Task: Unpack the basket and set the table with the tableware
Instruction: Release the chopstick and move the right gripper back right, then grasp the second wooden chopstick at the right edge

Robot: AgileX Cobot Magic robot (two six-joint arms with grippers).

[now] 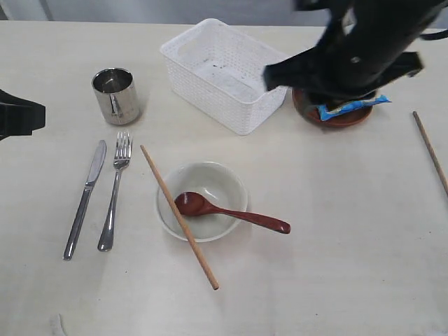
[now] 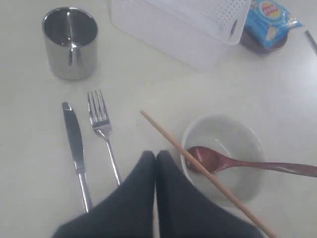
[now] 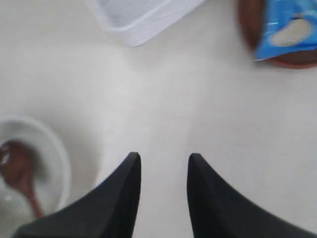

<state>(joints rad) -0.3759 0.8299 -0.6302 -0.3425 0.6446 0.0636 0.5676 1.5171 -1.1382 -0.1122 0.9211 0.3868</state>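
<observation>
The right arm (image 1: 364, 49) is a bulky black mass of angular housings, blurred at its edges. Of the left arm (image 1: 17, 117) only a black, blunt-pointed stub shows. The left claw (image 2: 156, 157) has two smooth matte black fingers (image 2: 131, 198), broad at the base and tapering to rounded tips. The right claw (image 3: 162, 158) has fingers (image 3: 116, 203) of the same matte black, tapering shape.

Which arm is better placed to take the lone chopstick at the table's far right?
Probably the right: the chopstick lies on that side, and the right claw is open and empty. The left claw is shut, over by the fork.
</observation>
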